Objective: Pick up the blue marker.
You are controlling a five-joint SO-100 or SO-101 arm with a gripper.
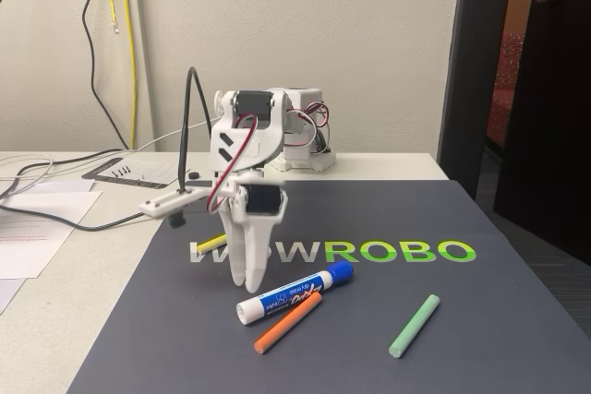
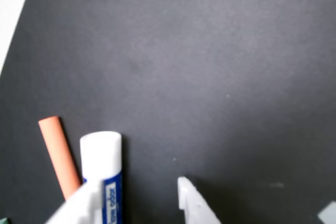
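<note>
The blue marker [image 1: 295, 292], a thick white barrel with a blue label and blue cap, lies on the dark mat [image 1: 462, 339]. Its cap points to the back right in the fixed view. My white gripper [image 1: 251, 281] points down at a slant, its tips close above the mat just left of the marker's white end. In the wrist view the gripper [image 2: 135, 188] is open. The marker [image 2: 101, 153] lies along the left finger [image 2: 73, 211], which partly covers it. Bare mat shows between it and the right finger [image 2: 193, 203].
A thin orange stick [image 1: 286, 322] lies right beside the marker, orange stick [image 2: 59, 156] on its left in the wrist view. A green stick [image 1: 414, 325] lies to the right and a yellow stick [image 1: 212, 243] behind the gripper. Papers and cables lie left of the mat.
</note>
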